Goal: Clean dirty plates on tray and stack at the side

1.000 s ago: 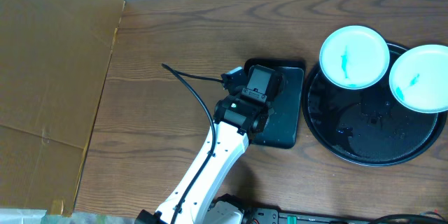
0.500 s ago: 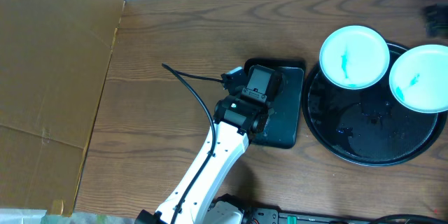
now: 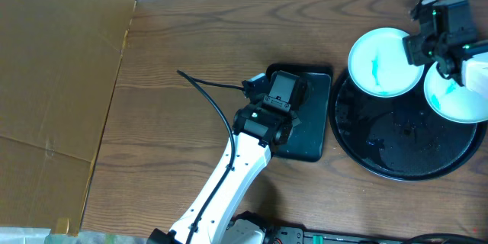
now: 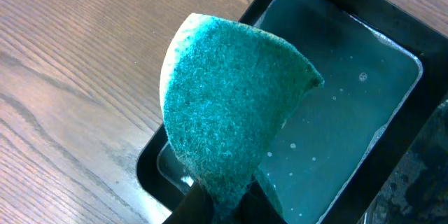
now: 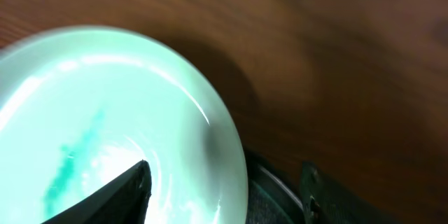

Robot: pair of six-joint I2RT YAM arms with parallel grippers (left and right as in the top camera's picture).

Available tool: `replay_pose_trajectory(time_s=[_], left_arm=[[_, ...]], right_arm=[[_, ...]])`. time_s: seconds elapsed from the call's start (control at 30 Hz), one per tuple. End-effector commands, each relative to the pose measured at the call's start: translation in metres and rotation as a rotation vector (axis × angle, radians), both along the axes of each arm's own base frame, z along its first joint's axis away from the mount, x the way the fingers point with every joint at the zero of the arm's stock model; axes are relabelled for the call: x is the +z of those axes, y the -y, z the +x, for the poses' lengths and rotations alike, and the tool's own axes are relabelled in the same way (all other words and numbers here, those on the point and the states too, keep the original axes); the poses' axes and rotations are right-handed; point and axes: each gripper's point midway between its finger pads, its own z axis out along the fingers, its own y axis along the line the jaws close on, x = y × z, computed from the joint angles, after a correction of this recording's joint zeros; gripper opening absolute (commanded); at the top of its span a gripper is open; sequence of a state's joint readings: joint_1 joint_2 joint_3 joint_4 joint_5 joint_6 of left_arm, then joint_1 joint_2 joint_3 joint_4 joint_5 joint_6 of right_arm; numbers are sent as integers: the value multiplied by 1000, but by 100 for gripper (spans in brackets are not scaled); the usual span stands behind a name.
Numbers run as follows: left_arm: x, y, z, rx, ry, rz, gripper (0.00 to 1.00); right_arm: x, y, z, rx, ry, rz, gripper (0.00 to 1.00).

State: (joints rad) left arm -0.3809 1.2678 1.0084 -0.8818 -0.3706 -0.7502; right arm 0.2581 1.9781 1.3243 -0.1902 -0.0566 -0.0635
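Two dirty plates, the left one (image 3: 381,65) and the right one (image 3: 456,101), lie on the round black tray (image 3: 412,149), each white with a teal smear. My right gripper (image 3: 444,62) hangs over the gap between them, near their far rims. In the right wrist view the gripper (image 5: 224,189) is open. Its two dark fingers straddle the rim of one plate (image 5: 105,112), with the tray (image 5: 276,192) under the edge. I cannot tell which plate it is. My left gripper (image 4: 224,206) is shut on a folded teal sponge (image 4: 231,105) above the small rectangular tray (image 4: 350,98).
The rectangular black tray (image 3: 314,126) holds shallow water and sits left of the round tray. The left arm (image 3: 229,175) reaches to it from the front edge, with a black cable (image 3: 206,95) beside it. A cardboard sheet (image 3: 53,84) covers the table's left side.
My right arm has come into the overhead view from the top right and now hangs over the two plates. The left arm and sponge have not moved.
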Motion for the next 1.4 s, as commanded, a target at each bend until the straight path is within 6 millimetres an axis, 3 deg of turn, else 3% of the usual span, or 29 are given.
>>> replay_pose_trajectory(time_s=[0.0,0.2,0.37,0.6,0.73,0.9,1.03,1.2,1.37], left_arm=[[1,-2,-1,-7,1,9,8],[1,-2,0,-7,3,8,8],[2,-2,2,-7,10,5,8],[1,-2,1,-8,9,6,8],[1,-2,1,-8,9,6,8],[1,-2,1,-8,9,6,8],[1,-2,1,-8,10,6,8],[1,-2,2,-8,8,6,8],[1,-2,2,-8,8,6,8]], right_arm=[[-20,8,-1,-19,-32,-51,62],[-32,11,-11,-35,-87,-66,53],[-38,6,-17,-33,-120,-46,37],[-61,-5,-24,-7,-163,-62,36],[-66,-5,-26,-7,-175,-66,28],[-62,-6,-22,-7,-157,-60,1],[-50,-7,-22,-5,-141,-54,1],[-13,-15,-27,26,-106,-7,1],[21,-22,-49,65,-123,24,1]])
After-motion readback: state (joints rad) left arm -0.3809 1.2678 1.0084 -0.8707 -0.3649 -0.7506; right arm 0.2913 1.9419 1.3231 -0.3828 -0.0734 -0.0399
